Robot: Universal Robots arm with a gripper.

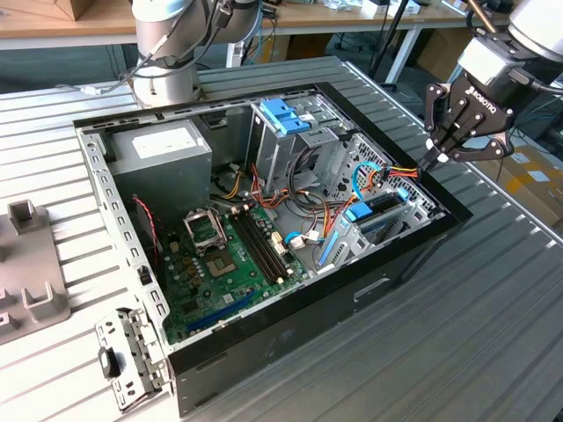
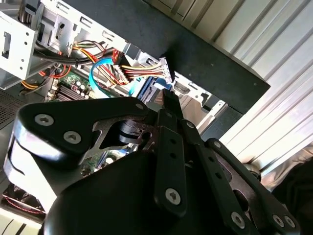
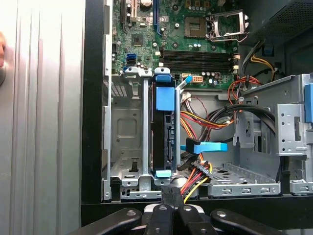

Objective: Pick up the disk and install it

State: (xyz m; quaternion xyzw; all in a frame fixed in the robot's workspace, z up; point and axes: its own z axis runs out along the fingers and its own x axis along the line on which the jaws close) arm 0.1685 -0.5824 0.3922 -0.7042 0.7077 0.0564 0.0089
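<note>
The disk (image 3: pixel 164 132) stands on edge in a slot of the drive cage (image 3: pixel 128 147) inside the case (image 1: pixel 413 251), just ahead of the pincer (image 3: pixel 172 192), whose fingers are together and empty at the case rim. Its long axis runs from the pincer toward the motherboard (image 3: pixel 195 44). It has a dark body and blue carrier ends.

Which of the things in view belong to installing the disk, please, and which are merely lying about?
Belonging to the job:
- the disk, standing on edge in the drive bay of the computer case
- the gripper, at the case's edge beside the bay

Lying about:
- the grey plastic holder, on the table
</note>
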